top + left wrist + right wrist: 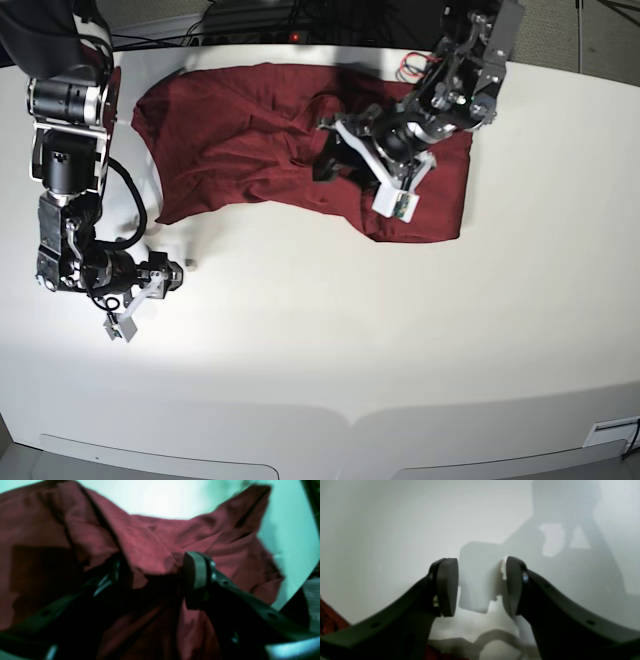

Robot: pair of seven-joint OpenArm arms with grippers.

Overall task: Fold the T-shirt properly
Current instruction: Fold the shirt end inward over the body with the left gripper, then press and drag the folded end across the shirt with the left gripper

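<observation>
Above T-shirt folds, left gripper; right gripper released, only table beneath.

1. The left wrist view is blurred throughout; the T-shirt is smeared, and the tabletop beyond the fingers is washed out by glare.
2. In the right wrist view, soft grey shadows are cast past the sharply rendered fingers.
3. The base view is unevenly lit, with curved edges.

Left pincer grip blurred, perhaps cloth-covered.
</observation>
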